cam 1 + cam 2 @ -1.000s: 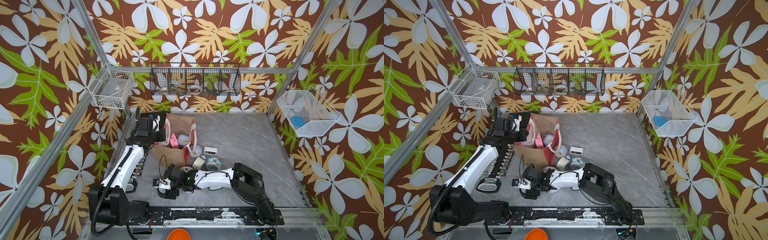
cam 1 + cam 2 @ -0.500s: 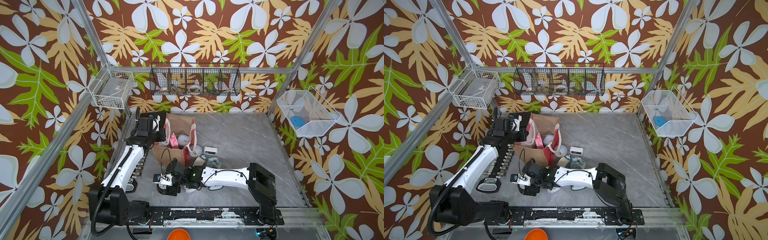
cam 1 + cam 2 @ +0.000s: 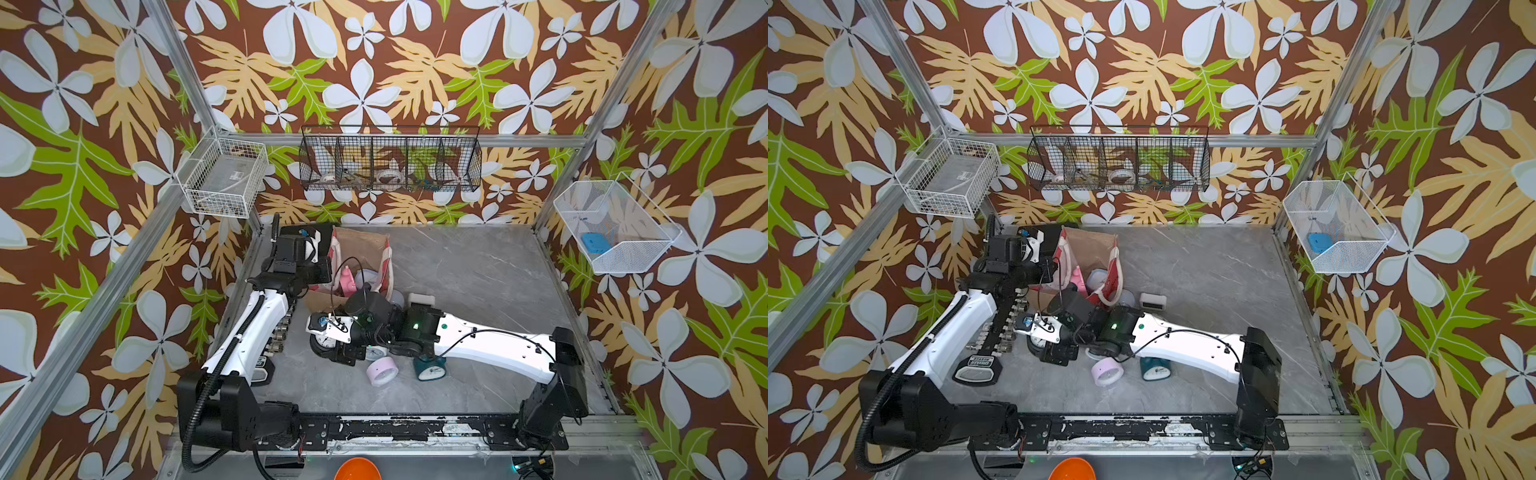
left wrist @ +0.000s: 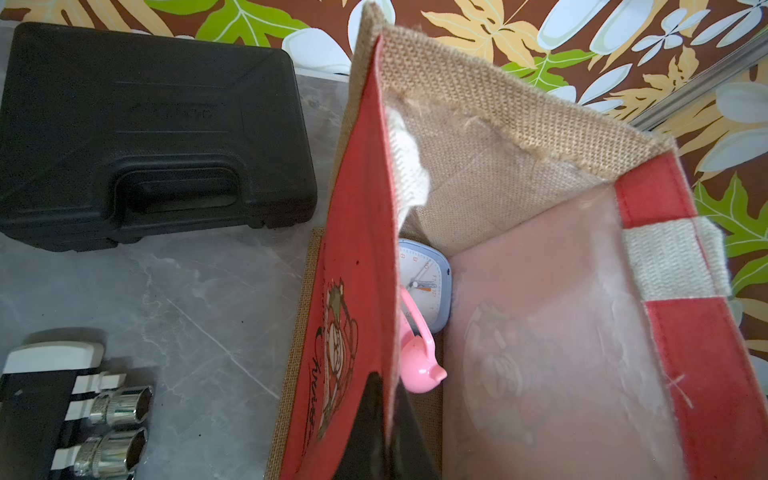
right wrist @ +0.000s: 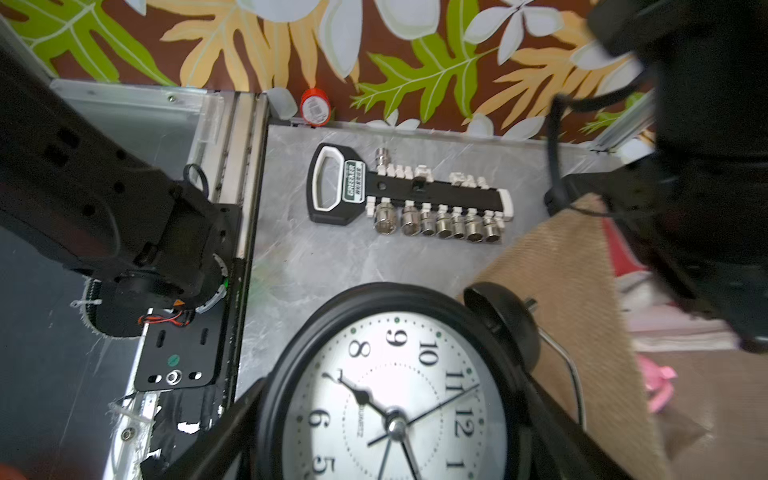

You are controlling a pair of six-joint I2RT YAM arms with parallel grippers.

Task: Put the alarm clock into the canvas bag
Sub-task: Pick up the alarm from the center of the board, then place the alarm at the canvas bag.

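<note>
In a top view the right end effector point(image 3: 332, 351) holds the black clock point(image 3: 321, 341), jaws wide around its body. The clock hangs just in front of the bag's point(image 3: 361, 245) near burlap end, outside it. Since the earlier frames this end effector has edged toward the bag, and the arm's elbow has swung farther right. The left end effector point(image 3: 322, 270) has not shifted and pinches the bag's left rim. A pink clock point(image 3: 381, 370) and a teal clock point(image 3: 430, 368) sit on the desk point(image 3: 478, 270) by the right forearm.

In the left wrist view the left end effector point(image 4: 384, 424) is clamped narrow on the bag's point(image 4: 357, 249) red panel, holding the mouth open. A blue clock point(image 4: 428, 286) lies inside on the bottom. A black case point(image 4: 145, 124) and a socket rail point(image 4: 83, 407) lie on the desk outside.

In the right wrist view the black clock point(image 5: 395, 395) fills the space between the jaws, face toward the camera. The bag's point(image 5: 561, 270) burlap side is just beside it, and the socket rail point(image 5: 415, 195) lies beyond.
</note>
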